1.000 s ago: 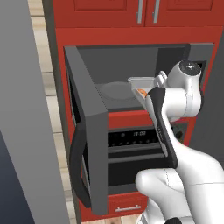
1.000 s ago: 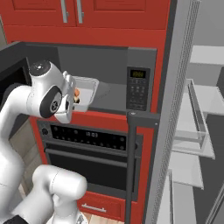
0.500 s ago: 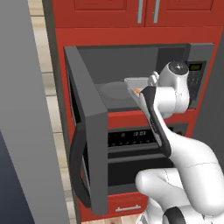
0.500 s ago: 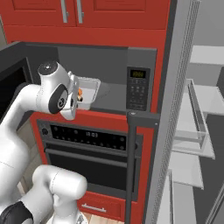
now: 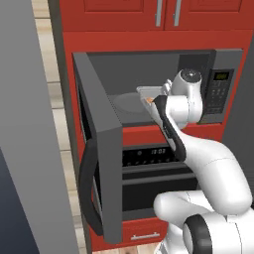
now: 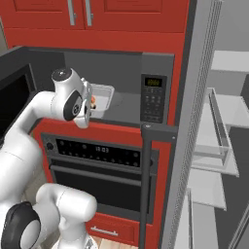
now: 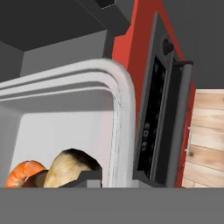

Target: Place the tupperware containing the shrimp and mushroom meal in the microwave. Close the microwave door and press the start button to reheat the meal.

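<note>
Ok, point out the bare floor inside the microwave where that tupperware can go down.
Free: the round turntable left of the tupperware, between the open microwave door and the pincer. Crowded: the right side of the cavity by the keypad panel, where the tupperware and the arm's wrist sit.

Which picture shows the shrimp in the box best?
The hand view: the orange shrimp lies large beside a brown mushroom in the box. The right base view gives a tiny orange speck; the left base view, a sliver behind the arm.
</note>
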